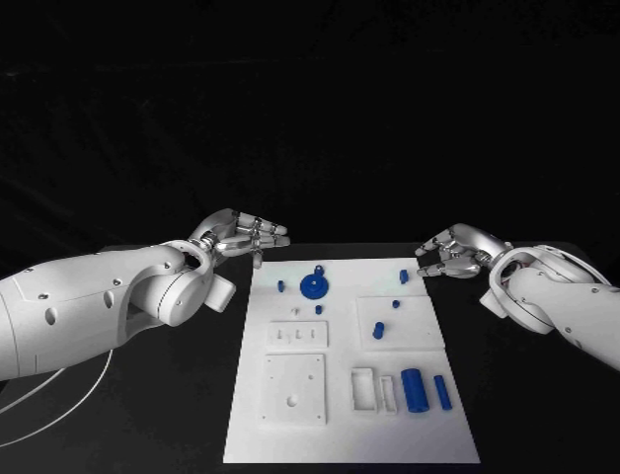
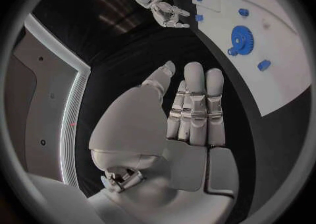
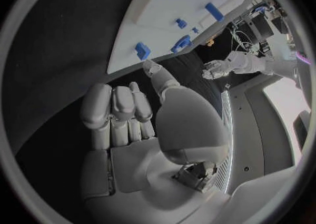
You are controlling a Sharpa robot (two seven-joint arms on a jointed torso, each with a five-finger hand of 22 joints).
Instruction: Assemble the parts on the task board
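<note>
Task board (image 1: 289, 434) lies mid-table on black table (image 1: 139, 415), dark backdrop behind. Blue gear (image 1: 315, 286) sits near board's far edge; small blue pegs (image 1: 378, 329) mid-board; two blue cylinders (image 1: 414, 389) near right-front recesses. Left hand (image 1: 239, 237) hovers off board's far-left corner, fingers straight, apart from thumb, grasping nothing. Right hand (image 1: 455, 253) off far-right corner, fingers curled inward, empty.

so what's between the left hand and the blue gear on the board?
Head view: left hand hovers off the task board far corner; a small blue peg lies before the blue gear, otherwise bare board.
</note>
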